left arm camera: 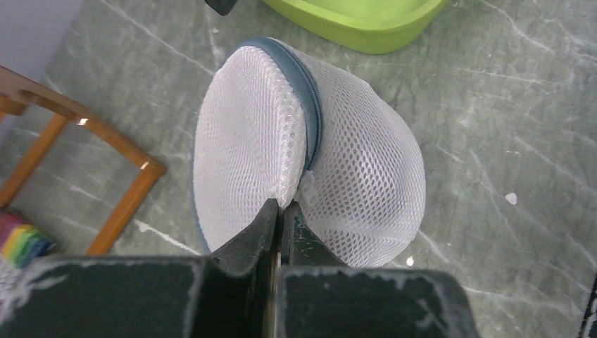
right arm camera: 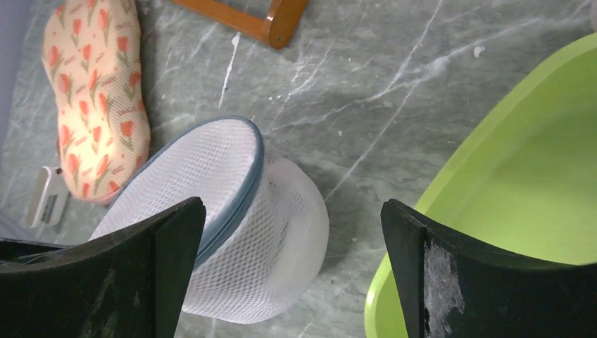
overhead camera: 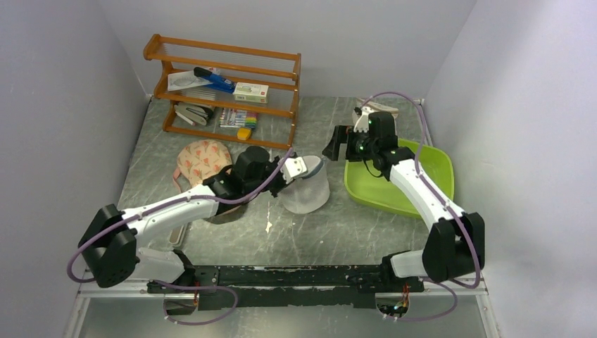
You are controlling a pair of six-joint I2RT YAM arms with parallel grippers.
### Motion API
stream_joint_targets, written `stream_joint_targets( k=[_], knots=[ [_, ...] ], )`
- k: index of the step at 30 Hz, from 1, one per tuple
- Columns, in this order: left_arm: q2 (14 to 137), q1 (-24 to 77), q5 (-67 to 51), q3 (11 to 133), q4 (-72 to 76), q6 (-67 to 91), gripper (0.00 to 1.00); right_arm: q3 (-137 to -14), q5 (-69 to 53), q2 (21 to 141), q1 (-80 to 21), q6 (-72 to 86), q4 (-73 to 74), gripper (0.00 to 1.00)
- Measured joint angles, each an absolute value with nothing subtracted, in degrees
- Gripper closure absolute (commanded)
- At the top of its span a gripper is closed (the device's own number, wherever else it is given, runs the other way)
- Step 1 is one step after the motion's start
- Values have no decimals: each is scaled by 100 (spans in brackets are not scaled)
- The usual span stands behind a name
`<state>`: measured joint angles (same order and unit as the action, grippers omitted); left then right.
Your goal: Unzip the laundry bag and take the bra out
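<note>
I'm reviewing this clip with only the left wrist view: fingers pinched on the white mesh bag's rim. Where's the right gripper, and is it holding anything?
Observer: The right gripper is open and holds nothing; in the top view it hangs between the laundry bag and the green tub.
Operator: Any bra out yet?
Observer: None that I can see. A peach floral padded item lies left of the bag; it isn't dark red.
Operator: Anything showing on the bag's far side?
Observer: The right wrist view shows only white mesh and the blue-grey rim there.
</note>
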<state>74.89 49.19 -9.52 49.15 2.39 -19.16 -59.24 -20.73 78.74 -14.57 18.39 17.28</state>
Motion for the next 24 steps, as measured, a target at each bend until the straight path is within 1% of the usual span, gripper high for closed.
stream_joint_targets(
  k=[3,4,6,10,12,14,19,22,24],
  knots=[
    [7865,4880,-1070,5214,14,-1704,93,-5651,-1782,7544,-1592,1741,1702,10],
    [7977,4864,-1105,5301,-32,-1645,93,-5570,-1769,7459,-1636,1717,1706,16],
    [8176,4825,-1212,5485,-165,-1542,93,-5437,-1815,7325,-1745,1682,1708,26],
    [8403,4766,-1420,5745,-419,-1415,93,-5262,-2001,7135,-1922,1664,1686,36],
    [8495,4729,-1549,5889,-589,-1374,93,-5083,-2086,6941,-2001,1686,1656,46],
    [8556,4663,-1708,6051,-746,-1297,93,-4856,-2189,6650,-2064,1743,1640,53],
    [8560,4497,-1973,6222,-972,-1092,93,-4678,-2408,6230,-2375,1949,1483,58],
    [8560,4456,-2060,6235,-1013,-982,93,-4670,-2307,6239,-3081,2082,1273,63],
    [8562,4456,-2126,6237,-1055,-919,93,-4668,-2204,6292,-3483,2169,1146,69]
  ],
)
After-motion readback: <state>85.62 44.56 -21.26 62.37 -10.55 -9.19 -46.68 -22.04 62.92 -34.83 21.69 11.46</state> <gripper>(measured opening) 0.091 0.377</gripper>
